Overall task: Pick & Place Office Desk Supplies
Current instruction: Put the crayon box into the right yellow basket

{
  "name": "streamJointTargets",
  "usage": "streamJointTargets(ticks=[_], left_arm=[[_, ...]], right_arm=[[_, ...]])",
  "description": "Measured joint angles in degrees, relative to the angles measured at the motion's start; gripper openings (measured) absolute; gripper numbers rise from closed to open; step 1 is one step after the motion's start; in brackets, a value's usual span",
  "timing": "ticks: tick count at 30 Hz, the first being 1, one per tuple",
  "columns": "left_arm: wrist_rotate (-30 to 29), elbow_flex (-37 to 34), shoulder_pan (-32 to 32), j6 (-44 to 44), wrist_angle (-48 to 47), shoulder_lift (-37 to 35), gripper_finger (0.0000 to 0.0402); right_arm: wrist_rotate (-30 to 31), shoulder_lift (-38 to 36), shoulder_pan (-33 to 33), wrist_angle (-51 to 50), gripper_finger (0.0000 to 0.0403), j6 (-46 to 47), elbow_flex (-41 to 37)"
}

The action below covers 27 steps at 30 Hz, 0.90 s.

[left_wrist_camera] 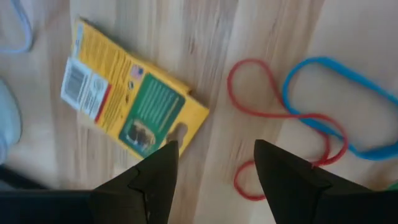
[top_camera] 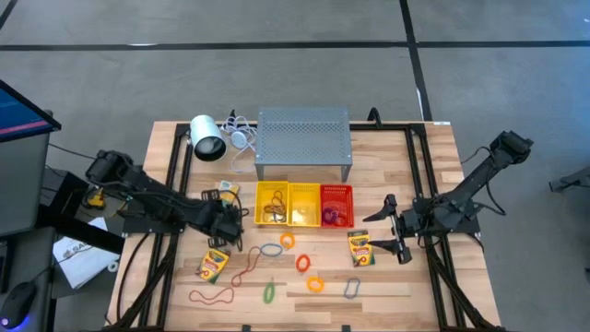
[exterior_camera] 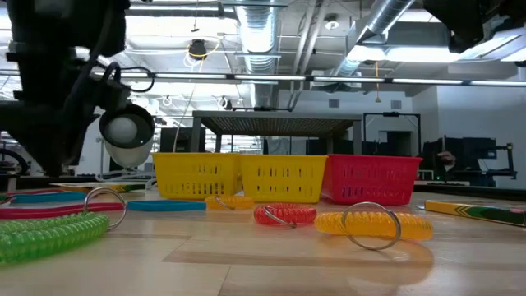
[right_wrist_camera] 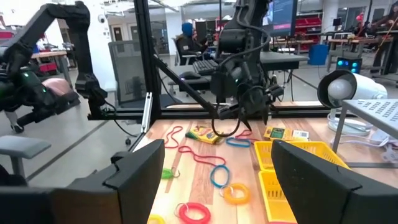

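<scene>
A yellow-and-green crayon box [left_wrist_camera: 130, 102] lies flat on the wooden table [top_camera: 387, 295], with a red rubber band [left_wrist_camera: 273, 112] and a blue band [left_wrist_camera: 336, 106] beside it. My left gripper [left_wrist_camera: 214, 168] hovers open above them, pointing steeply down and touching nothing; in the high view, my left gripper [top_camera: 229, 231] stands just beyond that crayon box [top_camera: 213, 265]. A second crayon box [top_camera: 361, 248] lies at the right, next to my right gripper [top_camera: 398, 235], which is open, level and empty. Coiled rings [top_camera: 302, 262] in orange, green and grey lie scattered near the table's front.
Two yellow baskets [top_camera: 288, 204] and a red basket [top_camera: 336, 205] stand in a row mid-table. Behind them are the grey perforated stand [top_camera: 303, 140] and the white lamp [top_camera: 207, 136]. A third crayon box [top_camera: 226, 191] lies left of the baskets. Another rubber band [top_camera: 210, 296] lies front left.
</scene>
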Motion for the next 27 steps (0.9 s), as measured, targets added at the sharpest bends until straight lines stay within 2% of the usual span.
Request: streamJointTargets(ticks=[7, 12, 21, 27], left_arm=[[-6.55, 2.26, -5.37, -7.26, -4.33, 6.14, 0.0205], [-10.38, 3.58, -8.31, -9.62, -5.56, 10.2, 0.0205], [-11.02, 4.02, -11.46, -14.14, -6.68, 16.84, 0.0205], [-10.84, 3.98, -12.18, -16.91, -6.72, 17.44, 0.0205]], right_arm=[[-0.25, -0.02, 0.07, -0.59, 0.0291, -0.86, 0.0], [-3.1, -0.02, 0.11, -0.61, 0.0291, 0.44, 0.0], [-4.94, 0.05, 2.39, -0.85, 0.0291, 1.72, 0.0], [-4.96, 0.05, 4.97, -0.85, 0.0291, 1.72, 0.0]])
